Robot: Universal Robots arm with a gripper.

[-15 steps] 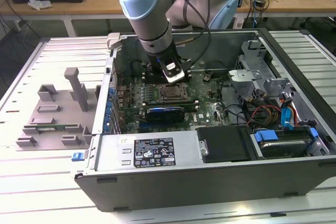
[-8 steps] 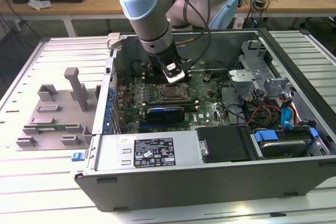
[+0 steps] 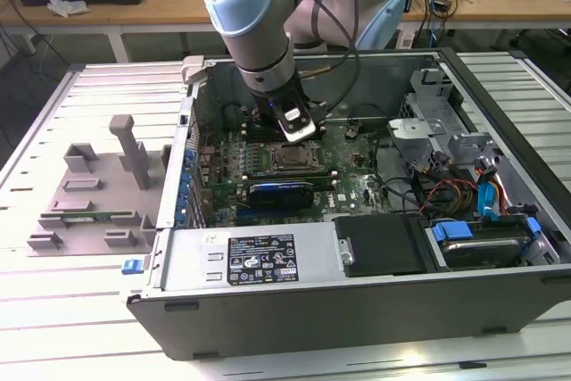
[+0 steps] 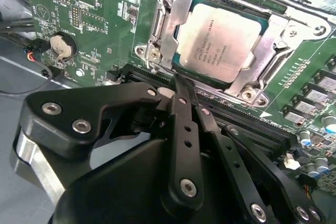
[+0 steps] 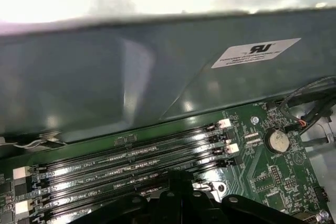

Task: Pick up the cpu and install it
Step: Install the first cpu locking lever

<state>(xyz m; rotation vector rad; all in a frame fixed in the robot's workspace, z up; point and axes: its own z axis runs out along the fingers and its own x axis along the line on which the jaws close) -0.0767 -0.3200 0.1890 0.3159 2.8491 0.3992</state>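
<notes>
The cpu (image 4: 223, 40), a silvery square chip, lies flat inside the metal-framed socket (image 4: 176, 3) of the green motherboard (image 4: 105, 19). In the exterior view the cpu (image 3: 291, 159) shows in the middle of the board, inside the open computer case. My gripper (image 4: 181, 90) hovers just beside the socket's edge, over the black memory slots, fingers drawn together with nothing between them. Seen from outside, the gripper (image 3: 299, 128) hangs a little above and behind the chip. In the first wrist view the gripper (image 5: 178, 179) shows as dark links over the slots.
The case wall (image 3: 357, 310) rings the board. A drive bay with cables (image 3: 473, 238) fills the exterior view's right. A dark card (image 3: 281, 192) stands in front of the socket. A grey fixture (image 3: 89, 194) sits outside on the exterior view's left. A coin battery (image 4: 62, 45) lies on the board.
</notes>
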